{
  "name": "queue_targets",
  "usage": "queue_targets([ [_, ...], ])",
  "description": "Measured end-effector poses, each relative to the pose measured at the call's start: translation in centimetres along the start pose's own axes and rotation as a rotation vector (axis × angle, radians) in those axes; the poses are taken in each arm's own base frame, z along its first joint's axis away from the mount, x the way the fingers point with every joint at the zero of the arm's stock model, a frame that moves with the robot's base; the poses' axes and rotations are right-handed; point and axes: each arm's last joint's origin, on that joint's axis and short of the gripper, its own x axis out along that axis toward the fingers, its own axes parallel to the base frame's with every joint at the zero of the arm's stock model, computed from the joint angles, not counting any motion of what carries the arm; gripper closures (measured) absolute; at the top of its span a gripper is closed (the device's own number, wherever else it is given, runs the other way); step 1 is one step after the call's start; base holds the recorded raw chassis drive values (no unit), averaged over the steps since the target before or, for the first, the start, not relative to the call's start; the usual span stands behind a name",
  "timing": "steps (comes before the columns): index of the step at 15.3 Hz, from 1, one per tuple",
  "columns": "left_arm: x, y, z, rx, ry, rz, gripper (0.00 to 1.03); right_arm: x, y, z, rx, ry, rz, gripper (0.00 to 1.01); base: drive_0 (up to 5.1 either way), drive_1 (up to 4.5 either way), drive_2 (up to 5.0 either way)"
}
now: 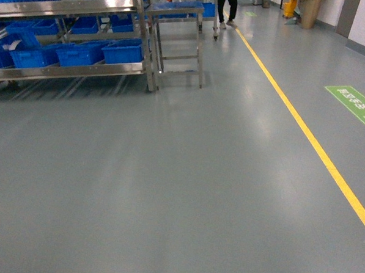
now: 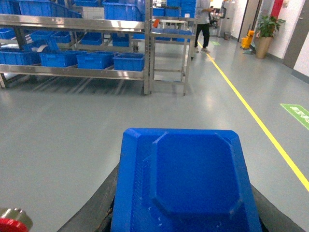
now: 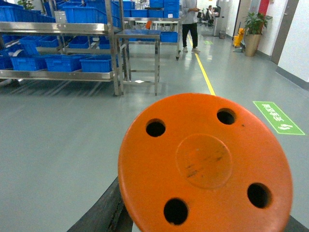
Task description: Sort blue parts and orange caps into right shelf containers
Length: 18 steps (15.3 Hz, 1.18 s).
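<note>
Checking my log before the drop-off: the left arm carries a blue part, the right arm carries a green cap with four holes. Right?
One slip: the cap is orange, not green, as the right wrist view shows. It does have four holes, and the left arm carries the blue part.

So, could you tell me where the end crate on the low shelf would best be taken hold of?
Take the end crate by its front rim, coming level from the aisle side. Its neighbour sits close on the left and a shelf post stands on the right, while the upper shelf hangs overhead, so probably only the front is free.
</note>
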Motion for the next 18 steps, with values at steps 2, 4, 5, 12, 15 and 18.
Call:
queue_targets([
  [2, 0.0, 0.0, 0.0, 0.0, 0.0, 0.0, 0.61, 0.0, 0.0, -0.01, 0.0, 0.001, 0.0, 0.57, 0.1, 4.36, -4.2],
  [4, 0.0, 0.0, 0.0, 0.0, 0.0, 0.0, 0.61, 0.0, 0.0, 0.02, 0.0, -0.002, 0.0, 0.57, 0.1, 4.34, -4.2],
  [5, 0.0, 0.0, 0.0, 0.0, 0.0, 0.0, 0.61, 0.0, 0.0, 0.01, 0.0, -0.001, 0.0, 0.57, 0.0, 4.28, -4.3],
  [12, 0.0, 0.0, 0.01, 0.0, -0.001, 0.0, 0.61, 0.0, 0.0, 0.0, 0.0, 0.0, 0.0, 0.57, 0.0, 4.24, -4.3],
  [15, 0.0, 0.0, 0.01, 0.0, -0.001, 0.0, 0.61, 0.0, 0.0, 0.01, 0.0, -0.002, 0.0, 0.57, -0.1, 4.2, -4.3],
  [18, 0.0, 0.0, 0.0, 0.0, 0.0, 0.0, 0.61, 0.0, 0.0, -0.01, 0.0, 0.001, 0.0, 0.57, 0.0, 4.27, -4.3],
])
